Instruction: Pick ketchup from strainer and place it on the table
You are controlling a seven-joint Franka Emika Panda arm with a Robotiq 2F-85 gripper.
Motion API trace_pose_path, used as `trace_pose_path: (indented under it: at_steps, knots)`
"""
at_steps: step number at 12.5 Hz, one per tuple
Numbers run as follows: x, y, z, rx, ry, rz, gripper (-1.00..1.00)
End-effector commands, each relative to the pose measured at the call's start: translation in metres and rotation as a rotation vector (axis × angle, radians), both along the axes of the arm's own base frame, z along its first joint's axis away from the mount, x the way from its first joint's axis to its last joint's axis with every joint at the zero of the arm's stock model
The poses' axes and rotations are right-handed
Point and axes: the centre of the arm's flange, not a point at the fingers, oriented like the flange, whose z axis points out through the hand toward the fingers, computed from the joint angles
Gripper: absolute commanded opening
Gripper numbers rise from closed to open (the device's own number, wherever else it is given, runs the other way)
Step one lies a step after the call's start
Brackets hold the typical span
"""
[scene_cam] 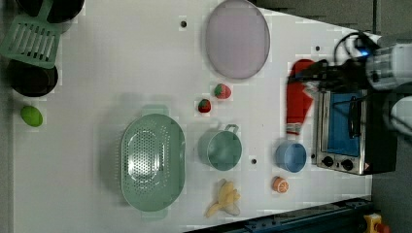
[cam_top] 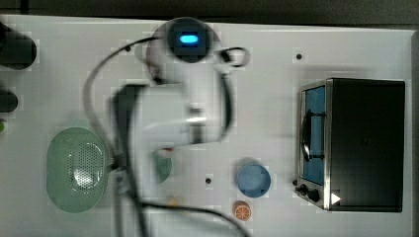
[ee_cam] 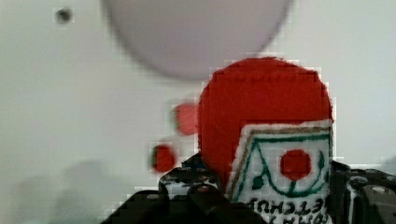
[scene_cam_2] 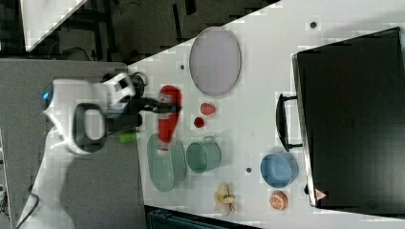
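My gripper point(scene_cam_2: 157, 106) is shut on the ketchup point(scene_cam_2: 168, 117), a red bottle with a white-and-red label, and holds it in the air above the table point(scene_cam: 121, 63). The wrist view shows the ketchup point(ee_cam: 261, 121) clamped between the dark fingers point(ee_cam: 187, 186), with the plate and two strawberries on the table beyond it. In the left view the ketchup point(scene_cam: 299, 97) hangs from the gripper point(scene_cam: 316, 80) in front of the oven. The pale green strainer point(scene_cam: 153, 162) lies on the table with nothing in it, and it also appears in the top view point(cam_top: 76, 169).
A lilac plate point(scene_cam: 237, 39), two strawberries point(scene_cam: 222, 91), a green cup point(scene_cam: 220, 148), a blue bowl point(scene_cam: 290, 156), a banana point(scene_cam: 224, 198) and an orange half point(scene_cam: 280, 184) lie on the table. A toaster oven point(scene_cam: 340, 131) stands at the left view's right.
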Motion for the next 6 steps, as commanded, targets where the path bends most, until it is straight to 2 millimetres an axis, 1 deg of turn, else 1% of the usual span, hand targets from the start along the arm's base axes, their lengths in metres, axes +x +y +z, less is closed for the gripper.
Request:
trace_pose_path:
  at_steps: [1,2,3,4,6]
  knots:
    - [-0.004,-0.062,-0.014,-0.008,0.012,0.013,0.18]
    - [-0.009,-0.077,-0.025,-0.012,0.023,-0.013,0.18]
    - [-0.015,-0.086,-0.038,-0.016,0.030,-0.031,0.18]
    - [-0.020,-0.091,-0.051,-0.017,0.023,-0.041,0.18]
    - [-0.033,-0.089,-0.081,-0.016,0.005,-0.046,0.18]
